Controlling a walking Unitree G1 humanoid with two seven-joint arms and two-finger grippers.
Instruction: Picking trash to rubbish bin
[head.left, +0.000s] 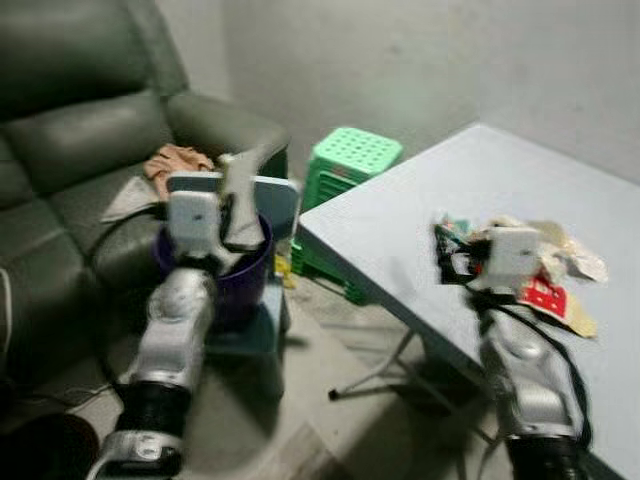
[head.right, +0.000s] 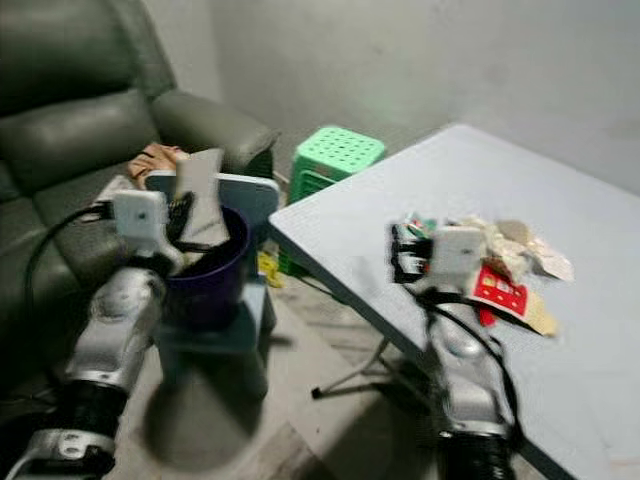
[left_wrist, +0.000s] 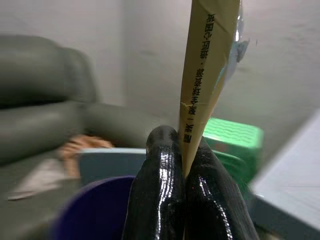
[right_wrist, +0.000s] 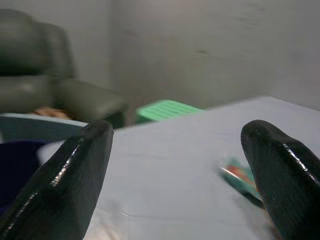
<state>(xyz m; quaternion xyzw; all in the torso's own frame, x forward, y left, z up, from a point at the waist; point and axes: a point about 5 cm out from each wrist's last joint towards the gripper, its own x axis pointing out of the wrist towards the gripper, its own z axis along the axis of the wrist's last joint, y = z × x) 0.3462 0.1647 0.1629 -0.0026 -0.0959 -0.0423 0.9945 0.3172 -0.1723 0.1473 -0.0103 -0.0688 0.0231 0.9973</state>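
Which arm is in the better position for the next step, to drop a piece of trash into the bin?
Left. The left gripper is shut on a tan wrapper above the purple bin. The right gripper is open and empty, over the table by the trash pile.

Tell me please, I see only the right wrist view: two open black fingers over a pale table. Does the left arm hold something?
Observer: Yes. The left gripper is shut on a tan wrapper with printed characters.
Operator: Where is it, relative to the bin?
Observer: It is above the purple bin, which stands on a blue stool beside the sofa.
Operator: What lies near my right gripper?
Observer: The right gripper is at the trash pile on the table; a red packet lies beside its wrist.
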